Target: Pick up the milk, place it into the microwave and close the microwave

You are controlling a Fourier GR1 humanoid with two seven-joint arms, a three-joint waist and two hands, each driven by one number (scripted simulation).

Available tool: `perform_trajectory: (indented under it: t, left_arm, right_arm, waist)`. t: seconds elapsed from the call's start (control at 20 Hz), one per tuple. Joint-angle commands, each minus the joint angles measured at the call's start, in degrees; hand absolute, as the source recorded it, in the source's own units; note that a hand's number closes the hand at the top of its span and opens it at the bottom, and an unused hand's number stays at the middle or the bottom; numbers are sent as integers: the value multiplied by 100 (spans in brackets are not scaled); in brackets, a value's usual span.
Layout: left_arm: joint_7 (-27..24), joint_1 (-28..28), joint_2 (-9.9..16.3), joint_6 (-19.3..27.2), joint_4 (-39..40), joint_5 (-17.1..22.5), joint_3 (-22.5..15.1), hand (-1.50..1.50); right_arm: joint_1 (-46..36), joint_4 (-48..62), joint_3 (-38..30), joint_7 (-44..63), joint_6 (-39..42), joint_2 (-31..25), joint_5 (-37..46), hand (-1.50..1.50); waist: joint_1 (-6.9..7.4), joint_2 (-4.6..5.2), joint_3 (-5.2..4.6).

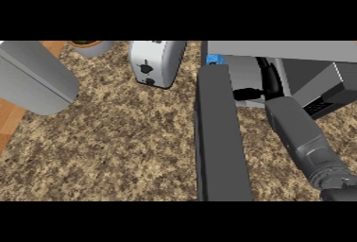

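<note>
The microwave (307, 71) stands at the upper right, and its dark door (222, 137) swings out wide toward me across the counter. Only a small blue part of the milk (214, 59) shows, just inside the cavity's left edge behind the door's top. My right forearm reaches up from the lower right into the cavity. My right hand (270, 78) is inside, fingers stretched out and thumb pointing left, to the right of the milk and apart from it. A large grey object stands on the counter at the upper left; no left hand shows.
A silver toaster (157, 64) stands at the back, left of the microwave door. A potted plant (89, 46) sits at the top left. The speckled counter (118, 151) spreads left of the door, and a wooden strip (8, 118) runs along its left edge.
</note>
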Motion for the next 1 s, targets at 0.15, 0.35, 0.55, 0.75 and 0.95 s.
perform_trajectory:
  t: [0.15,0.35,0.55,0.75,0.95]
  left_arm:
    - [333,-412,-112,166,-77,-441,-342,-150]
    - [559,-495,-293,314,-116,-769,-710,-150]
    - [1274,-822,-265,452,-523,-734,-747,-150]
    - [1058,-855,-281,292,-284,-917,-1019,-150]
    - [1437,-1429,-548,590,80,-1321,-1321,-150]
  right_arm:
    - [371,-37,-133,-391,909,54,-199,-150]
    - [734,-193,-105,-635,1119,92,-230,-150]
    - [1028,-416,27,-675,1289,181,-197,-150]
    - [1756,-841,136,-894,1648,333,-280,-150]
    - [2260,-1468,295,-670,1989,419,-365,-150]
  waist:
    - [-290,-112,-13]
    - [-341,-147,-18]
    - [-400,-167,-20]
    - [-560,-238,-31]
    - [-625,-256,-36]
